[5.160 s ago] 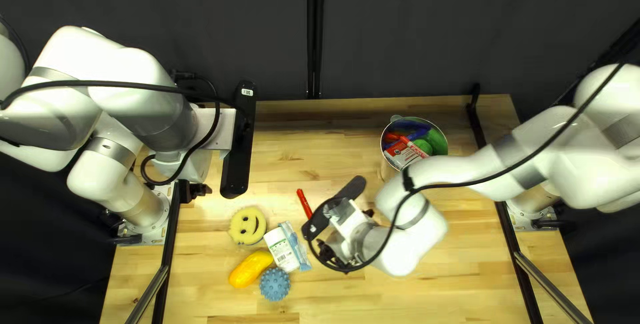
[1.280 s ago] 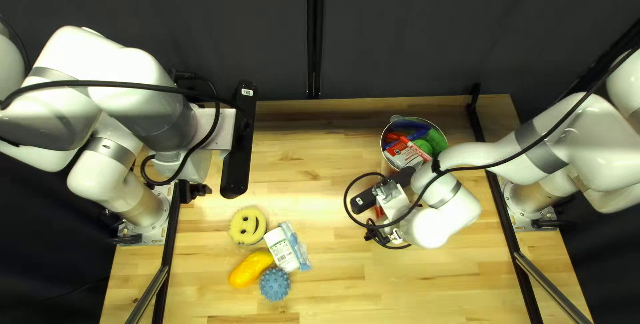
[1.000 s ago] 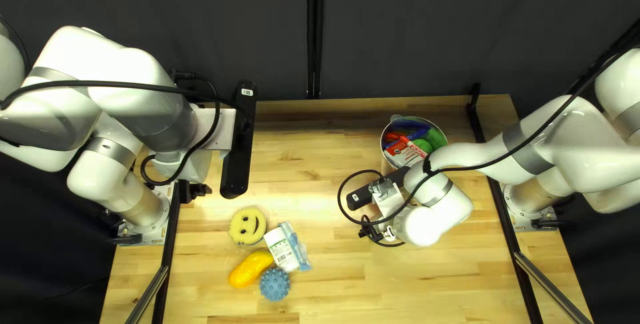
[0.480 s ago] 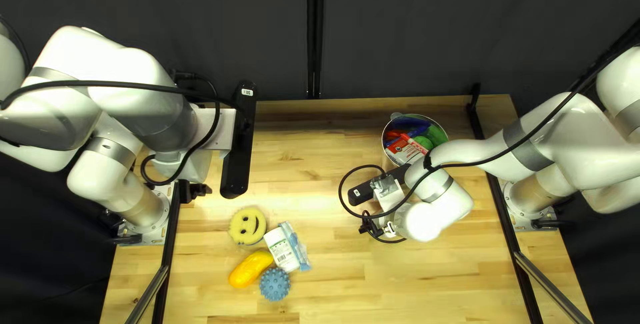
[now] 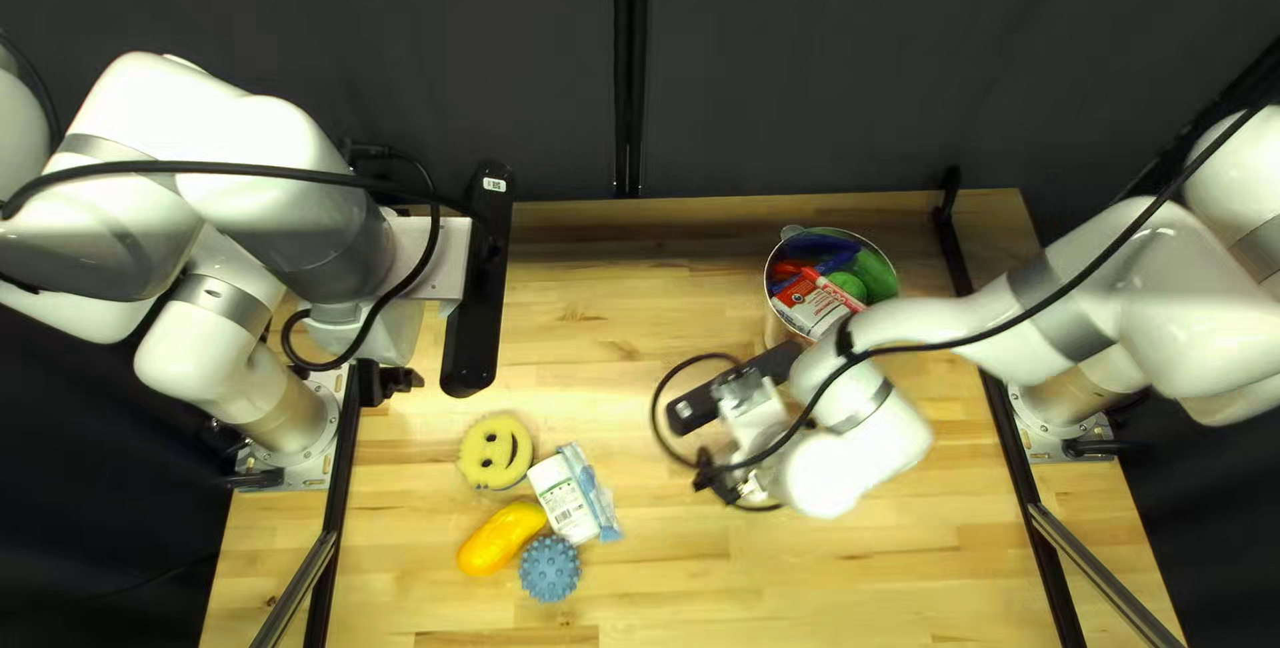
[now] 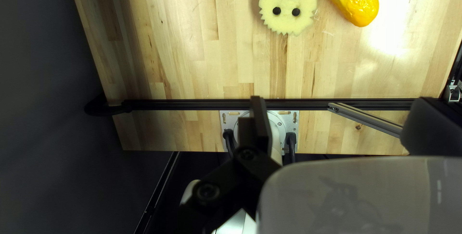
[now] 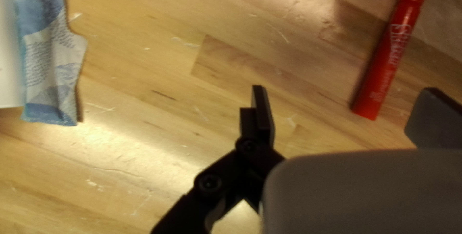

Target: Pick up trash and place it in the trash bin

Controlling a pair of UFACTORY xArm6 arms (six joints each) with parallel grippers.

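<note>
Right gripper (image 7: 349, 113) wide open, red marker (image 7: 391, 51) on the table (image 7: 163, 166) ahead
Probably spread to line up a grab for the trash bin (image 5: 775, 327); left gripper (image 6: 344, 123) is open too, likely parked clear. Print on the marker, label on the white pack (image 5: 563, 499).

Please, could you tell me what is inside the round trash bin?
Inside the bin I see a red-and-white packet, with blue, red and green things around it. Its bottom is hidden under them, and my right arm covers part of the near rim.
</note>
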